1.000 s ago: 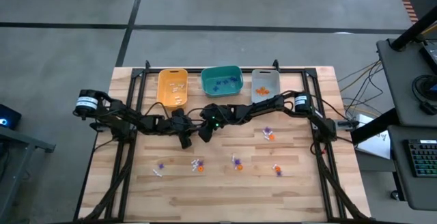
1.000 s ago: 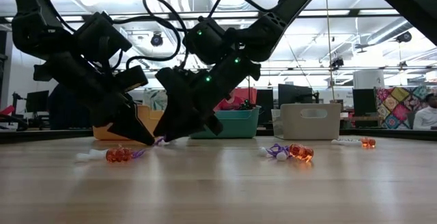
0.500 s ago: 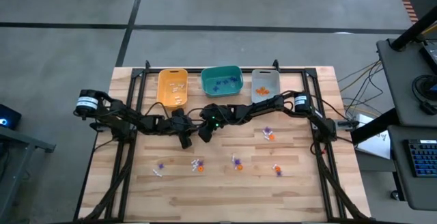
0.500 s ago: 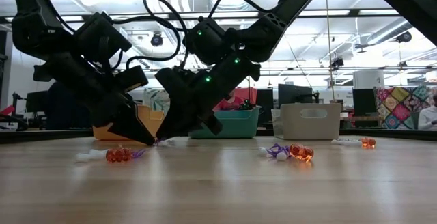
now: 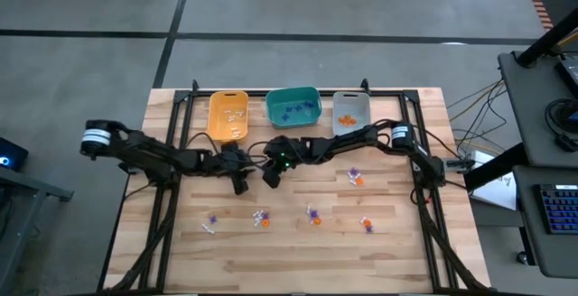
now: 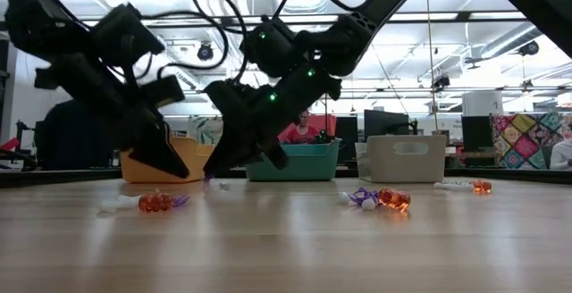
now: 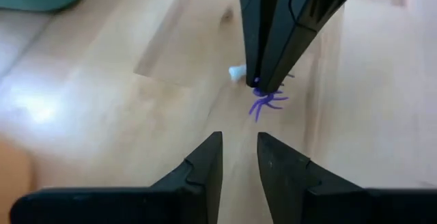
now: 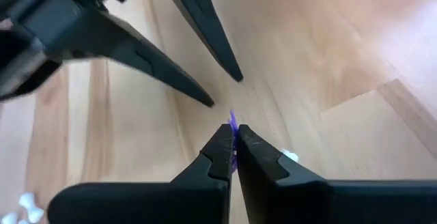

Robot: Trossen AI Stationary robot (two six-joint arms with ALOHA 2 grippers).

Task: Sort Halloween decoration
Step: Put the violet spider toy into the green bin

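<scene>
Two pincers met mid-worktop (image 5: 397, 242): right pincer (image 8: 235, 145) clenched on a purple spider trinket (image 7: 268, 102); left pincer (image 7: 239, 157) just beside it, slightly parted, grasping nothing.

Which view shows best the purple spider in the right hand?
The left wrist view: the purple spider pokes out under the right hand, shut on it. The right wrist view shows a purple sliver; the low view a speck; the high view hides it.
</scene>
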